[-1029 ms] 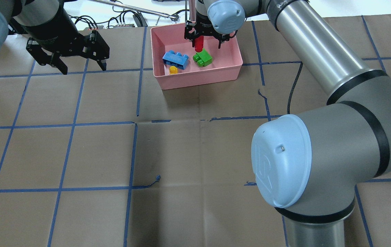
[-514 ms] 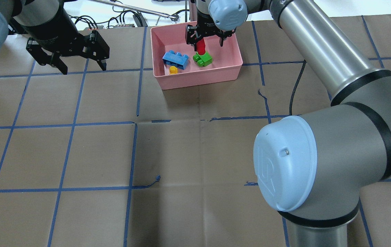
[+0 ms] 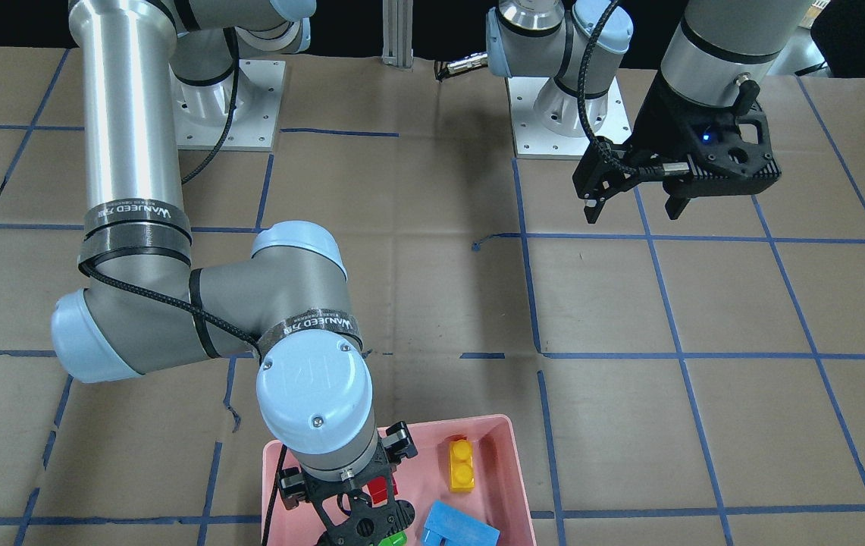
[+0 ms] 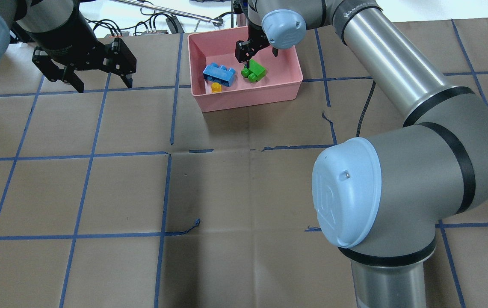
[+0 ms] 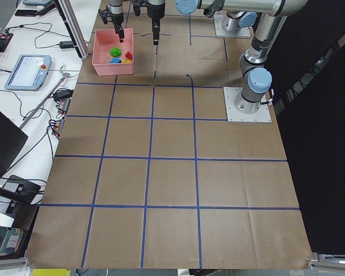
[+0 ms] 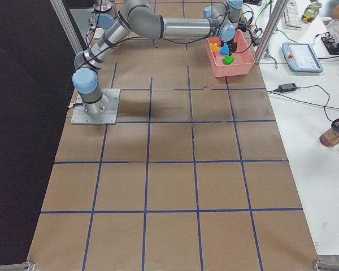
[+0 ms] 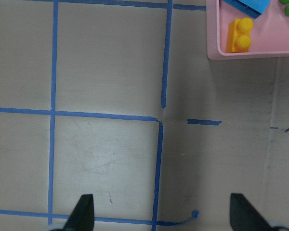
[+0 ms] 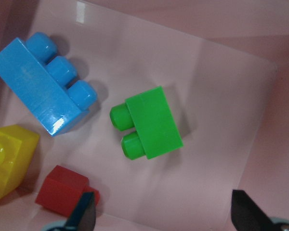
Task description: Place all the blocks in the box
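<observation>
The pink box (image 4: 248, 96) stands at the table's far edge. In it lie the light-blue brick (image 4: 218, 75), the green brick (image 4: 253, 72) and the yellow brick (image 4: 216, 87). My right gripper (image 4: 257, 54) hangs open well above the box floor (image 8: 216, 96). The right wrist view shows the red brick (image 8: 62, 190) lying loose on the floor below one fingertip (image 8: 84, 214), next to the yellow brick (image 8: 7, 159). The red brick also shows in the front view (image 3: 380, 489). My left gripper (image 4: 104, 83) is open and empty over bare table, left of the box.
Cables and a metal rod (image 4: 162, 10) lie beyond the table's far edge behind the box. My right arm's elbow (image 4: 355, 196) reaches across the near right of the table. A control pendant (image 5: 26, 72) sits on the side bench.
My right gripper has opened and let go of the red brick, which now lies in the box. The gripper has shifted slightly toward the far wall. The left arm has not moved.
</observation>
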`<move>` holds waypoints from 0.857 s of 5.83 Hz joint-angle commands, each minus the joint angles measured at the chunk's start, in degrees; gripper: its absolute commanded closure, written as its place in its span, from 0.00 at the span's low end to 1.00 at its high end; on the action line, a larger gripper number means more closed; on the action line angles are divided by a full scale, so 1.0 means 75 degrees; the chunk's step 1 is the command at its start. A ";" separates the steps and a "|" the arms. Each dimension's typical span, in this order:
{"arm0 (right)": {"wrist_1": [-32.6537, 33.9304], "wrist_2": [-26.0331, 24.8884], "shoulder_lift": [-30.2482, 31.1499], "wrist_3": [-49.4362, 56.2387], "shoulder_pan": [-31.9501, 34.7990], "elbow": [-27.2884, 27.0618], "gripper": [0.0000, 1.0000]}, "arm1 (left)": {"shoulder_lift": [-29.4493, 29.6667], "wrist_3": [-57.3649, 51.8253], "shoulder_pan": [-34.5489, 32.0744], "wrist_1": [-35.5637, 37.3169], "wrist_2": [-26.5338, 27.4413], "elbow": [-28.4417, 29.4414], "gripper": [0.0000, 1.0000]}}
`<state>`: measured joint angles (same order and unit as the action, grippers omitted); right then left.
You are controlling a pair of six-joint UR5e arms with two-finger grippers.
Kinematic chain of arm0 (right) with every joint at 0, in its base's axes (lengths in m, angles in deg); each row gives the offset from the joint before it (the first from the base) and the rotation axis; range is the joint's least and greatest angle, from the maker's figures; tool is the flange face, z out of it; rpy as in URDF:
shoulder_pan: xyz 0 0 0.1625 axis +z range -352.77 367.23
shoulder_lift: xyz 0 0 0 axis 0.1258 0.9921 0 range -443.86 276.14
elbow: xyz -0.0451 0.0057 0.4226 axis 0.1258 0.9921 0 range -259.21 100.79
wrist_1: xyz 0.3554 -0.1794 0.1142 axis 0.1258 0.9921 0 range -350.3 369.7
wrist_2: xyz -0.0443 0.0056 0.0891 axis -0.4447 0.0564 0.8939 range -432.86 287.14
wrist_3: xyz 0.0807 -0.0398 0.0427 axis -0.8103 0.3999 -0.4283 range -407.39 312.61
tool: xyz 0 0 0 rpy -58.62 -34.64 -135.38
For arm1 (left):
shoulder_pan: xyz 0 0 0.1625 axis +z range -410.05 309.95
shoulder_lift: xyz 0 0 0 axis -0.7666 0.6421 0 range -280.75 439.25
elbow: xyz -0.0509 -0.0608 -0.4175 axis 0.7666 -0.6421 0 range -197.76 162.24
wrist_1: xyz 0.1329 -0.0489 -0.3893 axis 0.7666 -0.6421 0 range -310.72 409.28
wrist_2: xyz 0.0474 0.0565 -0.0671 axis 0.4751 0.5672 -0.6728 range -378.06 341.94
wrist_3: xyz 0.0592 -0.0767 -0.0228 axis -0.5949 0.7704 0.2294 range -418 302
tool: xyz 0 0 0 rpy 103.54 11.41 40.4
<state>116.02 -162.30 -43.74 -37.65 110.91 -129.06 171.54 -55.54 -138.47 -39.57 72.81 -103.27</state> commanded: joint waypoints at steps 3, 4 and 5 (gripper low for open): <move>-0.2320 0.0019 0.1010 -0.0268 -0.1127 -0.0032 0.00 | -0.0001 0.0000 0.0000 0.0000 0.0001 0.0000 0.00; -0.2967 0.0008 0.1397 -0.0186 -0.1585 -0.0068 0.01 | -0.0001 0.0000 0.0000 0.0011 0.0001 0.0000 0.00; -0.3286 -0.0027 0.2027 -0.0209 -0.1775 -0.0474 0.01 | -0.0012 0.0000 0.0000 0.0012 -0.0011 0.0012 0.00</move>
<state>94.59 -162.31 -32.69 -39.27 99.60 -130.44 171.51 -55.54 -138.47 -39.51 72.79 -103.25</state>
